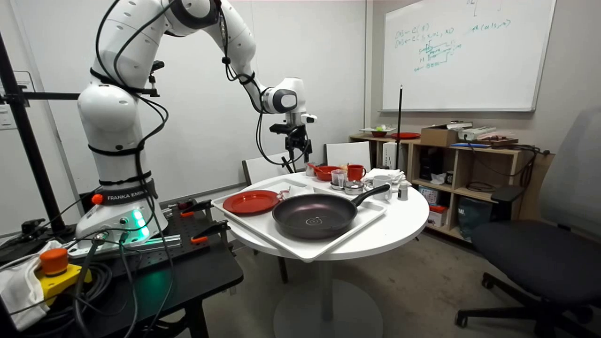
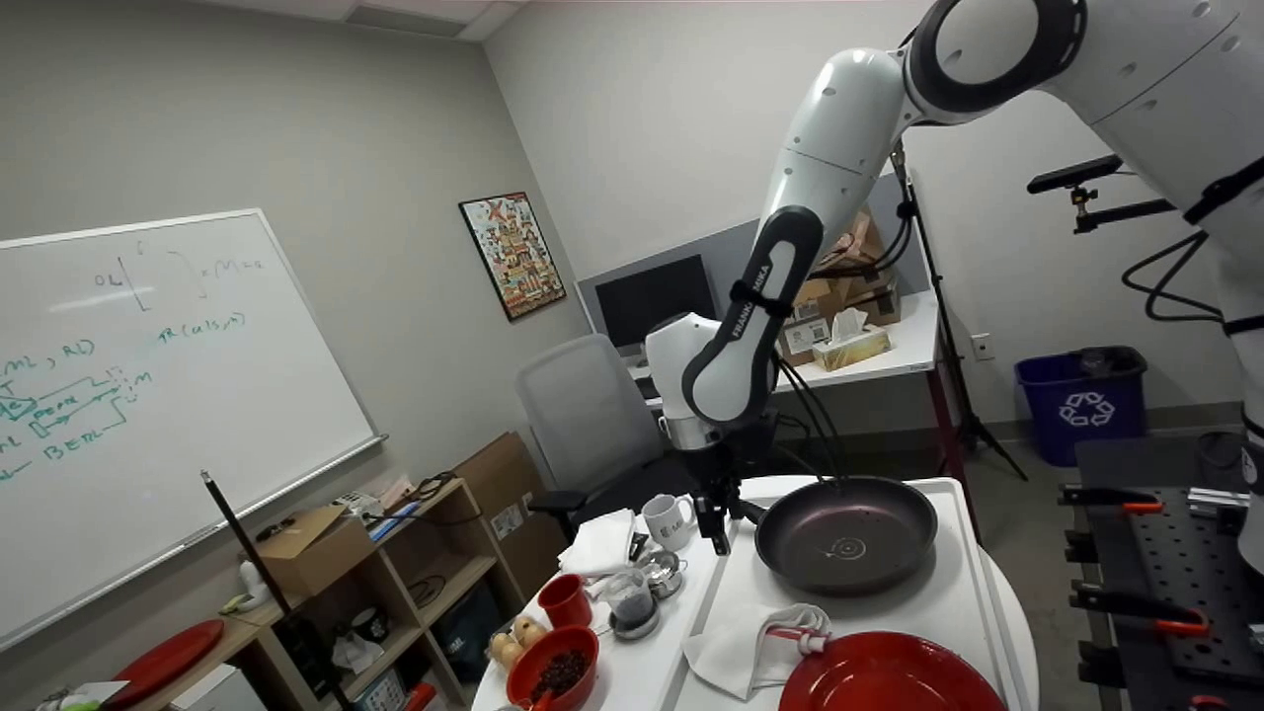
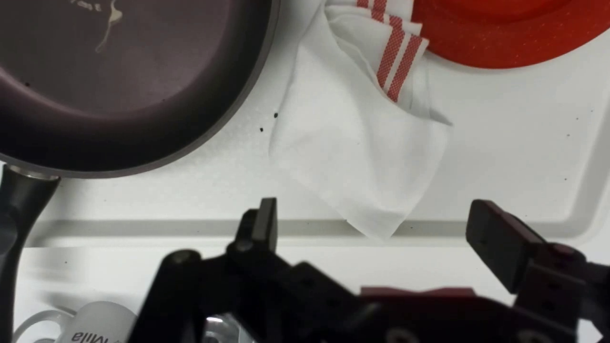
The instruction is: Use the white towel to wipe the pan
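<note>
The white towel point(image 3: 352, 124) with red stripes lies loosely folded on the white tray point(image 3: 514, 157), between the pan and the red plate. One corner points to the tray's rim. The towel also shows in both exterior views point(image 1: 303, 189) point(image 2: 741, 647). The dark pan point(image 3: 190, 114) sits on the tray with pale marks on its bottom; both exterior views show it point(image 1: 314, 213) point(image 2: 844, 538). My gripper point(image 3: 374, 214) is wide open and empty, pointing down above the table. In the wrist view the towel's corner lies between its fingertips, apart from them. The gripper also shows in both exterior views point(image 1: 299, 157) point(image 2: 726, 533).
The red plate point(image 2: 889, 676) lies on the tray beside the towel. Off the tray stand a white mug point(image 2: 667, 521), a red mug point(image 2: 565, 600), a red bowl point(image 2: 590, 657), small metal pots point(image 2: 662, 573) and a white cloth pile point(image 2: 597, 545). The pan's handle point(image 1: 371, 195) reaches over the tray's rim.
</note>
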